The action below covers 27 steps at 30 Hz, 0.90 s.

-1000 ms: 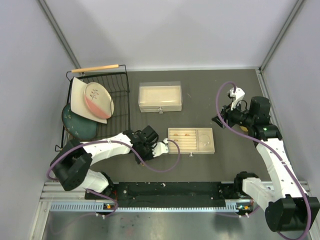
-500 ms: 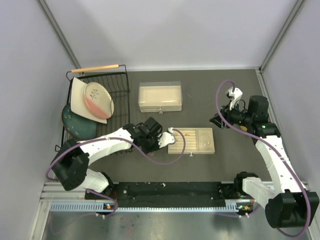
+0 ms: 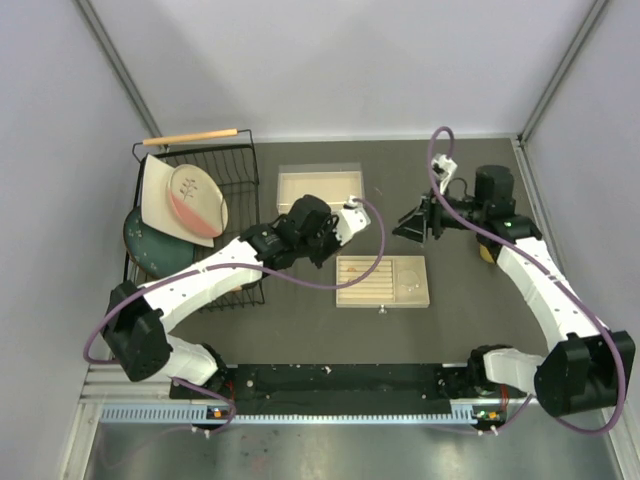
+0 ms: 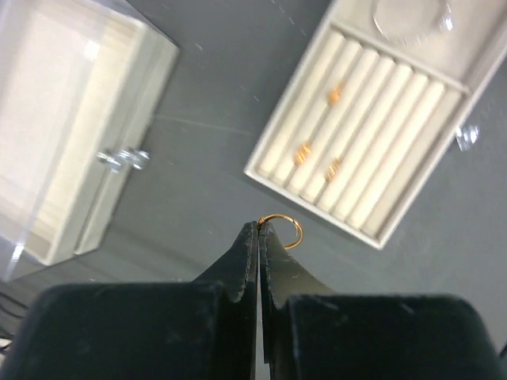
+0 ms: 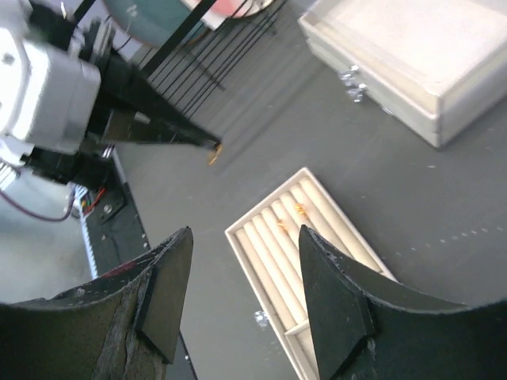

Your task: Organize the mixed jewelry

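Observation:
My left gripper [image 4: 261,226] is shut on a thin gold ring [image 4: 285,231], pinched at the fingertips. It hangs above the dark table just off the left end of the beige slotted tray [image 4: 313,210]. Three small gold rings [image 4: 302,153] sit in the tray's slots. The silver bracelet hoop [image 4: 408,20] lies in the tray's open compartment. In the top view the left gripper [image 3: 330,255] is at the tray's [image 3: 381,302] back-left corner. My right gripper [image 3: 410,228] is open and empty, above the tray's back edge. In the right wrist view its fingers [image 5: 245,231] frame the tray [image 5: 265,202] and the held ring [image 5: 212,154].
A clear lidded box [image 3: 320,190] stands behind the tray. A black wire rack [image 3: 235,200] with plates and a wooden stick [image 3: 195,136] is at the left. A yellow cup [image 3: 485,250] is partly hidden behind the right arm.
My left gripper has lifted from the table front-left of the tray and swung back and right, holding the ring. My right gripper has moved left and back, toward the tray.

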Available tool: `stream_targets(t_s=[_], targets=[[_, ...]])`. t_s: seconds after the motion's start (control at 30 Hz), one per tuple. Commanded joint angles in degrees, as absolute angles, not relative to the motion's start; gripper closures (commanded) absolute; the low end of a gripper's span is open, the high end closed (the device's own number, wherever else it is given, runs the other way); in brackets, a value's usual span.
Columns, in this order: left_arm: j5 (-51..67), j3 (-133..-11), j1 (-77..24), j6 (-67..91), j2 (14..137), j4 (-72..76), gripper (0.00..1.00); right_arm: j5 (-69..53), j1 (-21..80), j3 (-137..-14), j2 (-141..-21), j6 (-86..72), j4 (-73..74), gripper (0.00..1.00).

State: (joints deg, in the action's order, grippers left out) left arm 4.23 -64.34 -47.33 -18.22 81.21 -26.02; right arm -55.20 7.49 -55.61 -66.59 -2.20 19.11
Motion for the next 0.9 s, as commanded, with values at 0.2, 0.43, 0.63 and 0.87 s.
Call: stream_targets(t_s=[0.2, 0.43, 0.63, 0.87], targets=[[-5.70, -68.38, -48.43, -11.25, 79.01, -15.12, 1.00, -53.09, 18.44, -63.45, -75.58, -2.63, 13.80, 0.46], [-8.79, -68.64, -49.39, -10.02, 78.84, -13.71, 1.00, -49.22, 23.37, -66.27, -80.59, -2.99, 11.43, 0.48], [-10.28, -68.91, -49.83, -9.58, 78.66, -13.45, 1.00, -47.99, 26.01, -68.73, -84.55, -3.08, 10.90, 0.51], [-11.25, -68.73, -50.10, -9.23, 78.40, -13.10, 1.00, -45.88, 27.60, -70.13, -86.75, -2.81, 10.90, 0.53]])
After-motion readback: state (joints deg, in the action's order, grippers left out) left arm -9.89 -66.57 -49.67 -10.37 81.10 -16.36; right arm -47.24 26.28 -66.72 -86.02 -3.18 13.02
